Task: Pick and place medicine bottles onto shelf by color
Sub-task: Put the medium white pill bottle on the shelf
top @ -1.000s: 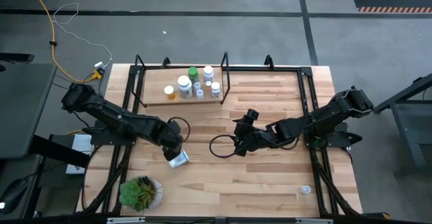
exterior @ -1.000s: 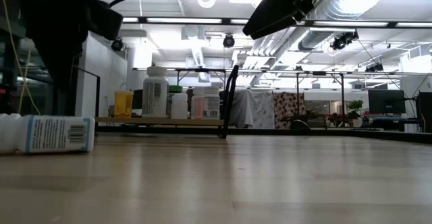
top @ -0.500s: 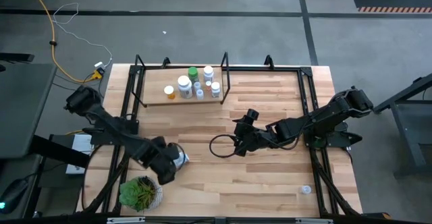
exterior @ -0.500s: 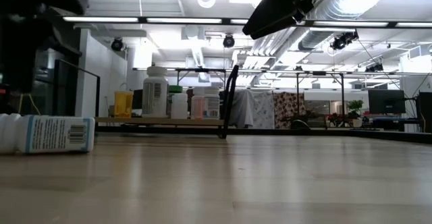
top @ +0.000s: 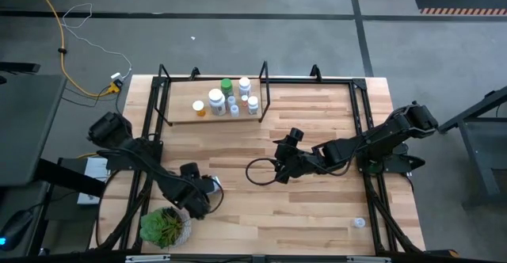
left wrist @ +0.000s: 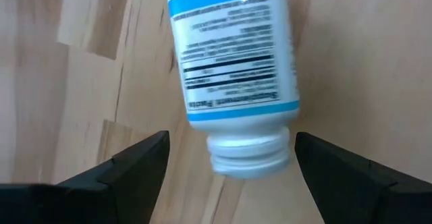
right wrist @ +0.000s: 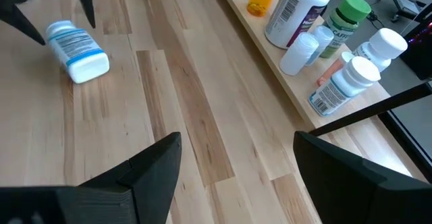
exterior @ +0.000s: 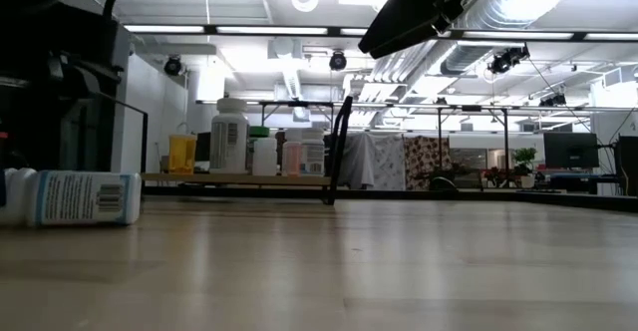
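A white medicine bottle with a blue-banded label (top: 211, 185) lies on its side on the table; it also shows in the low view (exterior: 85, 198) and the right wrist view (right wrist: 77, 48). My left gripper (top: 200, 193) is open, low over the table at the bottle's cap end (left wrist: 248, 153), with one finger on either side of the cap and apart from it. My right gripper (top: 281, 168) is open and empty at mid-table. The shelf (top: 184, 119) stands at the far left-centre and holds an orange bottle (top: 199, 107), a green bottle (top: 226, 87) and several white ones.
A potted green plant (top: 165, 226) stands at the near left edge, close to my left arm. A small white object (top: 359, 223) lies near the right front corner. Black metal frame rods run along the table's left and right sides.
My left gripper has swung from above the lying bottle toward the table's near-left and come down low, so that it now stands at the bottle's cap end. The bottle stays on its side at the same spot.
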Motion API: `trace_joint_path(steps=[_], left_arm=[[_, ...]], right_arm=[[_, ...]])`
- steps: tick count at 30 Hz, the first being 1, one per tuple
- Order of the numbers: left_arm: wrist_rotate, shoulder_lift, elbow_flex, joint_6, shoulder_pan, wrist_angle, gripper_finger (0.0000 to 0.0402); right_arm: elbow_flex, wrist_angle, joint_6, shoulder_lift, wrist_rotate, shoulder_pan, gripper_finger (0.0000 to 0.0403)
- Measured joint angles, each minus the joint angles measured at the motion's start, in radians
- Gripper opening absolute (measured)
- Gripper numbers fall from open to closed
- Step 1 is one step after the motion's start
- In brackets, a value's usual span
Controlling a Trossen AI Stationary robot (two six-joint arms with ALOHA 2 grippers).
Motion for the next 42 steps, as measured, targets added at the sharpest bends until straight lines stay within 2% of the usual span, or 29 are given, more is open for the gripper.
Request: trace_joint_path(steps=[10, 16, 23, 35, 39, 42], left_arm=[[0.02, 0.007, -0.009, -0.005, 0.03, 0.027, 0.031], [0.091, 0.007, -0.009, 0.005, 0.08, 0.048, 0.031], [0.095, 0.007, -0.009, 0.018, 0.095, 0.04, 0.0305], [0.081, 0.05, -0.006, 0.02, 0.104, 0.043, 0.0217], [0.017, -0.003, -0.006, 0.034, 0.106, -0.034, 0.0185], [-0.055, -0.053, 0.012, 0.044, 0.105, -0.154, 0.0169]], right_arm=[[0.0, 0.003, 0.008, 0.0, 0.0, 0.0, 0.0277], [0.0, 0.003, 0.008, 0.0, 0.0, 0.0, 0.0277], [0.0, 0.0, 0.008, 0.0, 0.0, 0.0, 0.0277], [0.0, 0.0, 0.008, 0.0, 0.0, 0.0, 0.0277], [0.0, 0.008, -0.001, 0.0, -0.007, 0.0, 0.0277], [0.0, 0.03, -0.017, 0.0, -0.036, 0.0, 0.0277]])
